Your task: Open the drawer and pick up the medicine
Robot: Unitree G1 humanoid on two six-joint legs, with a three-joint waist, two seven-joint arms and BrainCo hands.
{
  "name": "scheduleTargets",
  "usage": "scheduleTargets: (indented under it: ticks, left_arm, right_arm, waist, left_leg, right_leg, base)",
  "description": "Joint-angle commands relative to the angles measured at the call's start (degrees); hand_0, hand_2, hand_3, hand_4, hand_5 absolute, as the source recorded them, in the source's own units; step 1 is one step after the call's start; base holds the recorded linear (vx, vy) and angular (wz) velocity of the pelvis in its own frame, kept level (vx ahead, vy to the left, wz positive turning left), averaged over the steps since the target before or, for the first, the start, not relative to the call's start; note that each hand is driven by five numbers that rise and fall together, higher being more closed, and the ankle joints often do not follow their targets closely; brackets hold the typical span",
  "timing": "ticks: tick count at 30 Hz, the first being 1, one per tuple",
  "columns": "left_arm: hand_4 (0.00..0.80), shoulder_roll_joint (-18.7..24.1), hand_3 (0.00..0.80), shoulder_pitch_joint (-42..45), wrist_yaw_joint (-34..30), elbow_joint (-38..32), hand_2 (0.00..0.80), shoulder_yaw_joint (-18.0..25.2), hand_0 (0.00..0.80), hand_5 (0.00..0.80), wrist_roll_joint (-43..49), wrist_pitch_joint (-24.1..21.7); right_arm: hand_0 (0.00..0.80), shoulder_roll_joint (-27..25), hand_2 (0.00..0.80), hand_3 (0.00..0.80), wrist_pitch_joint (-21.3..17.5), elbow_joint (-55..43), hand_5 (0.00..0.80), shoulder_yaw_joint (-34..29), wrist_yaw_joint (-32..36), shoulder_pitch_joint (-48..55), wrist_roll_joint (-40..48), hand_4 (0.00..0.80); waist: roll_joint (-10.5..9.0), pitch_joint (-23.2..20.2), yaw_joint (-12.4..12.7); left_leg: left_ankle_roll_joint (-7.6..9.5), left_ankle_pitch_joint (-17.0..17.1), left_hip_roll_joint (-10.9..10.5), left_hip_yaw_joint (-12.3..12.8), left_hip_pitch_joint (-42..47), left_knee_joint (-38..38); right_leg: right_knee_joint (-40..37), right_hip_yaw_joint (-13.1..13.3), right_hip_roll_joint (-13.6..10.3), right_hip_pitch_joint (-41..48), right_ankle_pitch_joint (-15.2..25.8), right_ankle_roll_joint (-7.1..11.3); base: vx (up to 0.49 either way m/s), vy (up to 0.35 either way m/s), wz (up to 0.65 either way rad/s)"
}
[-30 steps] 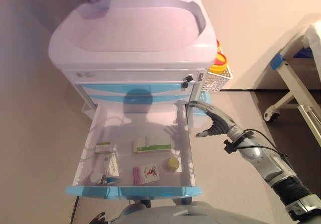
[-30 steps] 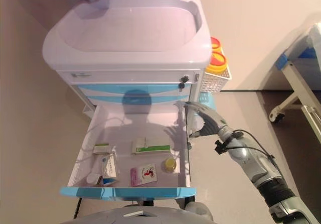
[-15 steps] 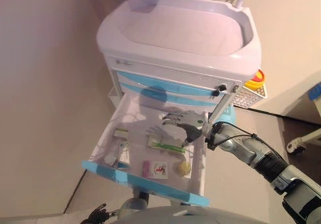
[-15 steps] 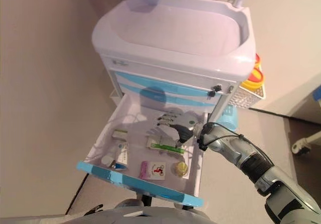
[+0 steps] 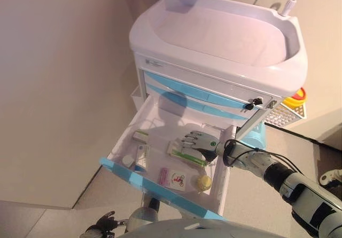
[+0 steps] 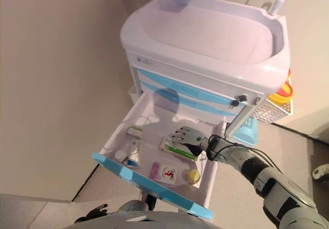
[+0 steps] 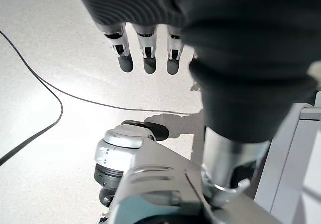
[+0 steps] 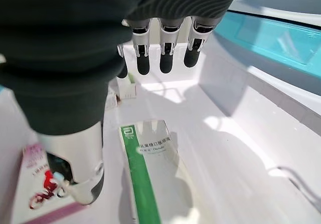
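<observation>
The cart's white drawer with a blue front [image 5: 155, 188] stands pulled open. A long white and green medicine box [image 5: 188, 157] lies in it, also in the right wrist view [image 8: 150, 179]. Near it lie a pink card [image 5: 175, 179], a yellow round item [image 5: 203, 182], a small green and white box [image 5: 140, 135] and a blue and white box [image 5: 141, 156]. My right hand [image 5: 202, 142] is inside the drawer just above the long box, with straight fingers [image 8: 163, 50] holding nothing. My left hand [image 5: 101, 228] hangs low beside the cart, its fingers [image 7: 145, 56] straight above the floor.
The white cart top [image 5: 224, 35] is a shallow tray. A mesh basket with yellow containers [image 5: 291, 107] hangs on the cart's right side above a blue bin [image 5: 257, 136]. A wall stands close on the left. A caster wheel [image 5: 331, 177] shows at far right.
The camera has swung, so the whole picture shifted. My right hand moved from outside the drawer's right wall into the drawer and down over the long box.
</observation>
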Motion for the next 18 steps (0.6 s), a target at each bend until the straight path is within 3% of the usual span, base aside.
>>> scheduleTargets:
  ticks: [1,18]
  left_arm:
    - [0.000,1.4,0.000,-2.8,-1.5,2.4,0.000,-3.5,0.000,0.000,2.5,0.1]
    - [0.000,2.4,0.000,-2.2,-3.2,2.4,0.000,-2.6,0.000,0.000,3.4,-1.6]
  right_arm:
    - [0.000,-1.4,0.000,0.000,-0.5,-1.0,0.000,3.7,-4.6,-4.5,-1.9,0.000]
    - [0.000,-6.8,0.000,0.000,-2.3,-0.5,0.000,4.1,-7.4,0.6,-8.2,0.000]
  waist:
    - [-0.26,-0.4,1.4]
    - [0.32,-0.7,0.4]
  left_leg:
    - [-0.20,-2.5,-0.7,-0.1,-1.6,0.1]
    - [-0.26,-2.5,-0.7,-0.4,-1.7,0.1]
  right_leg:
    - [1.8,-3.4,0.0,0.9,-1.2,1.14]
    - [2.7,-3.4,0.0,0.4,-1.9,0.86]
  base:
    - [0.014,-0.019,0.09]
    - [0.008,-0.003,0.03]
